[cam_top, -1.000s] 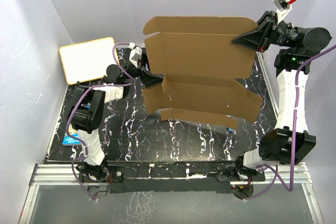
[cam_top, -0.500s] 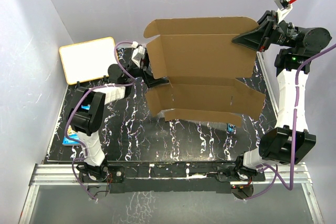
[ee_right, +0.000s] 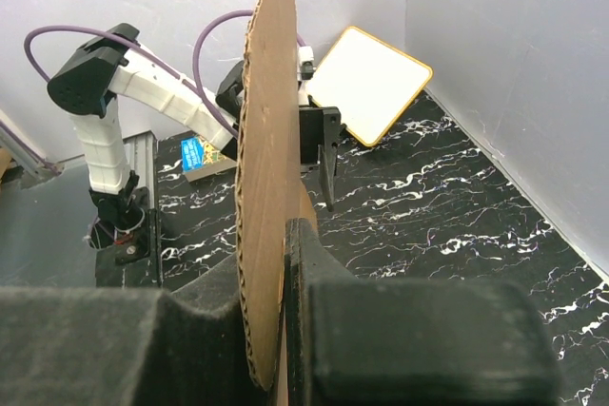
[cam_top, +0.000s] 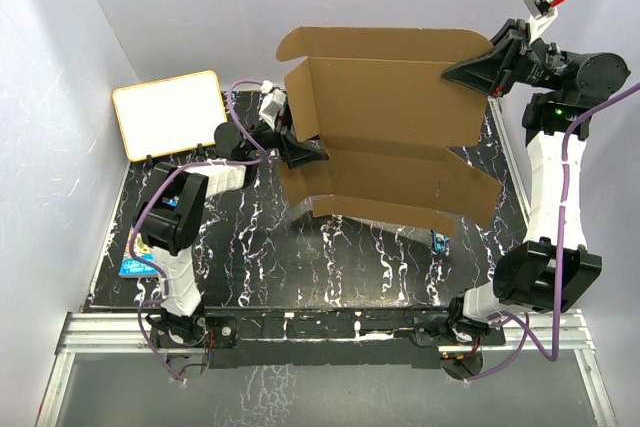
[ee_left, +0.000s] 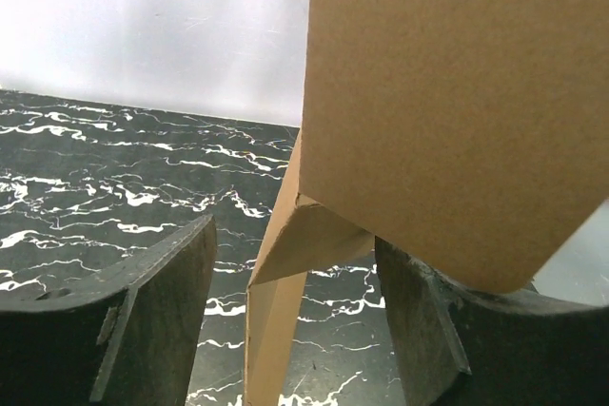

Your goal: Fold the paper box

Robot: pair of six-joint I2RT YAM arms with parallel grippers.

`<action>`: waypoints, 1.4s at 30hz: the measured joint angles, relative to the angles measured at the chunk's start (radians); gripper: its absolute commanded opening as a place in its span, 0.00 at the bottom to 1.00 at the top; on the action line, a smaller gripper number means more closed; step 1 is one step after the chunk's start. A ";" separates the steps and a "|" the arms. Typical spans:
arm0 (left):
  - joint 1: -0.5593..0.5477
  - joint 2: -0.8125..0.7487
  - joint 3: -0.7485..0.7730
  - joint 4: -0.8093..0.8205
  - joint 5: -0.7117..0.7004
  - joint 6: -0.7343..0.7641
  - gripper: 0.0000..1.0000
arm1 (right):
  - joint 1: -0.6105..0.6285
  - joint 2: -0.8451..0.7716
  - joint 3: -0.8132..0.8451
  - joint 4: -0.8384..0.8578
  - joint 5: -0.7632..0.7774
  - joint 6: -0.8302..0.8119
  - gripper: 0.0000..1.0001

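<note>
The box point(cam_top: 390, 117) hangs tilted in the air over the far half of the table point(cam_top: 330, 267), a half-formed sheet with its big back panel raised and its lower panels drooping toward the table's middle. Compared with a second ago, its near flaps sit pulled in, closer under the main panel, and its near edge reaches less far toward the table's front. Judging by that, the left side is being creased inward, yet no wall looks locked and most of the fold is left to do. The right gripper point(cam_top: 455, 72) is clenched on the box's upper right edge, above the table's far right corner, and carries the sheet. The left gripper point(cam_top: 308, 152) sits nearer the table's centre than a second ago and straddles the fold of the left flap. In the left wrist view its fingers point(ee_left: 143, 320) stand apart with cardboard between them, released rather than pinching. By count there are one box, two grippers, one table, one white board point(cam_top: 168, 114) off the table's far left corner, one book point(cam_top: 133, 267) at the table's left edge, and one small blue item point(cam_top: 440, 240) on the table beneath the box's near right corner
</note>
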 measured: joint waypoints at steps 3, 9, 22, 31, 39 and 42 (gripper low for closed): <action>0.000 0.027 0.021 0.000 -0.013 -0.022 0.56 | 0.000 0.003 -0.002 0.000 0.001 -0.001 0.08; 0.000 0.069 0.064 0.000 -0.026 -0.068 0.50 | 0.000 0.004 -0.030 0.002 0.018 -0.004 0.08; -0.011 0.127 0.140 -0.001 -0.050 -0.101 0.30 | -0.005 0.006 -0.048 0.003 0.040 -0.004 0.08; -0.012 0.155 0.164 -0.002 -0.053 -0.146 0.00 | -0.009 0.005 -0.064 0.010 0.038 -0.006 0.08; -0.013 0.157 0.172 -0.001 -0.042 -0.203 0.00 | -0.012 0.006 -0.067 0.023 0.039 -0.030 0.08; -0.011 0.158 0.173 -0.001 -0.039 -0.234 0.00 | -0.013 0.006 -0.067 -0.006 0.042 -0.075 0.08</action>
